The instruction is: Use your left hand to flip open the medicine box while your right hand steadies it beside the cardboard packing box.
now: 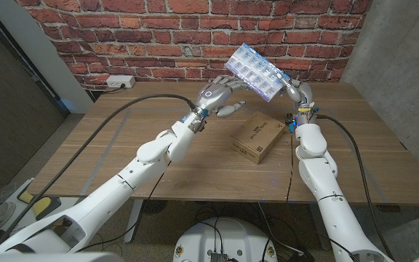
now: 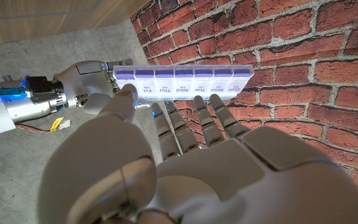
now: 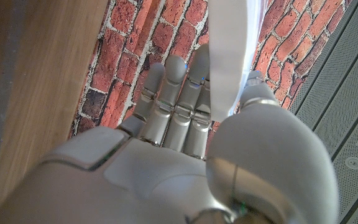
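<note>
The medicine box (image 3: 229, 56) is clear and wholly within the head view's frame.

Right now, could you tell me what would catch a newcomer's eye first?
A clear plastic weekly medicine box with purple day labels is held tilted in the air above the wooden table, the right hand gripping one end and the left hand at the other. A brown cardboard packing box lies below.

Your arms: glossy white shells, black cables trailing off forearms. Left hand (image 1: 220, 93) and right hand (image 1: 297, 91) silver-grey, segmented fingers, blue glow at wrists.
</note>
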